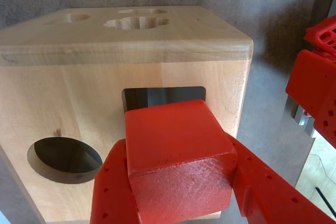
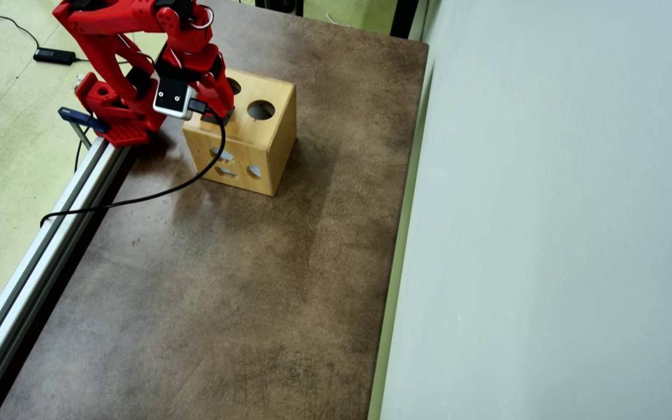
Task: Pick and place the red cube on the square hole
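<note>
In the wrist view my red gripper (image 1: 181,182) is shut on the red cube (image 1: 176,145), one finger on each side of it. The cube hangs just in front of the dark square hole (image 1: 157,97) in the wooden shape-sorter box (image 1: 73,108) and covers the hole's lower part. In the overhead view the gripper (image 2: 219,108) is over the box's (image 2: 266,146) top face near its left edge. The cube and part of the square hole are hidden there by the arm.
A round hole (image 1: 64,159) lies left of the square one; it also shows in the overhead view (image 2: 261,109). Other shaped holes are on the box's adjoining face (image 2: 225,163). The arm's base (image 2: 114,111) and a metal rail (image 2: 38,233) border the brown table's left side. A black cable (image 2: 155,195) trails over the table.
</note>
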